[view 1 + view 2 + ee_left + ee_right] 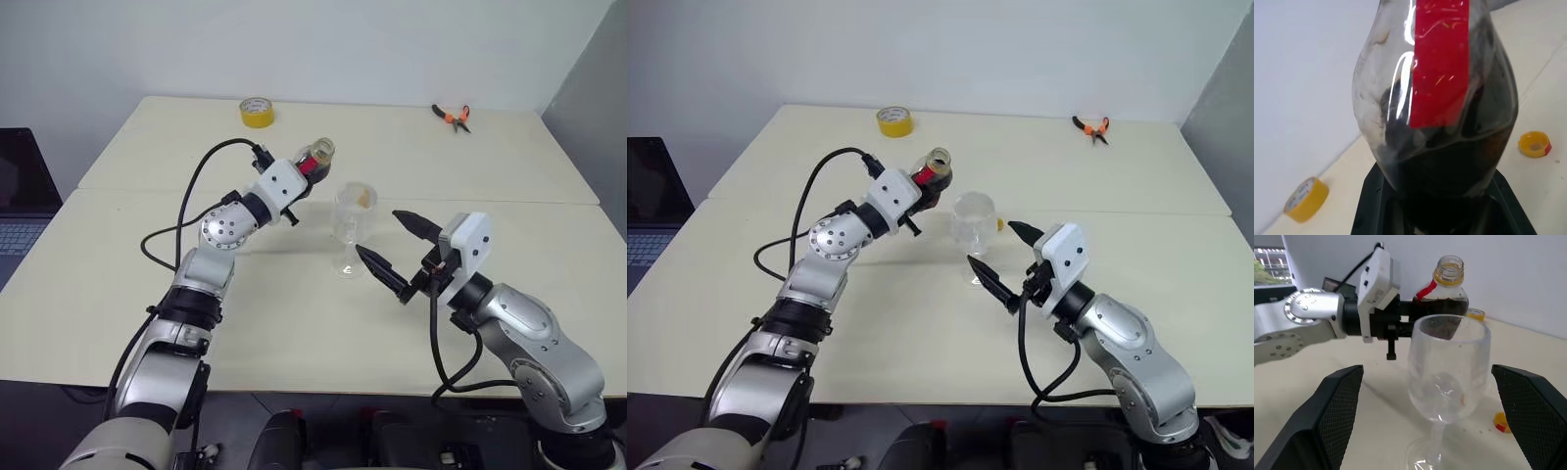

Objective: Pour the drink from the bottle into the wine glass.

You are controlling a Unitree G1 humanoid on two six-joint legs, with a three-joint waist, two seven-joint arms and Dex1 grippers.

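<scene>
My left gripper [306, 168] is clamped shut on the bottle [315, 158], holding it in the air above the table [118, 264], just beside the glass [351, 227] on my left and a little behind it. The bottle is uncapped, its open mouth ringed by a yellow collar, and it sits only slightly tilted, neck up. The drink [1442, 306] is dark, filling the lower body of the bottle below the red label; in my left wrist view it pools darkly against the plastic close to my fingers [1371, 205].

The glass stands upright on its foot on the table, between my two arms, and its bowl looks empty. My right gripper [397, 252] is spread wide, holding nothing, hovering near the glass on its right. In my right wrist view the two fingers [1327, 411] stand on either side of the bowl without touching it.

The yellow cap [1534, 144] lies on the table some way behind the glass. A roll of yellow tape [257, 112] sits near the far edge, and orange-handled pliers [453, 117] lie at the far right.
</scene>
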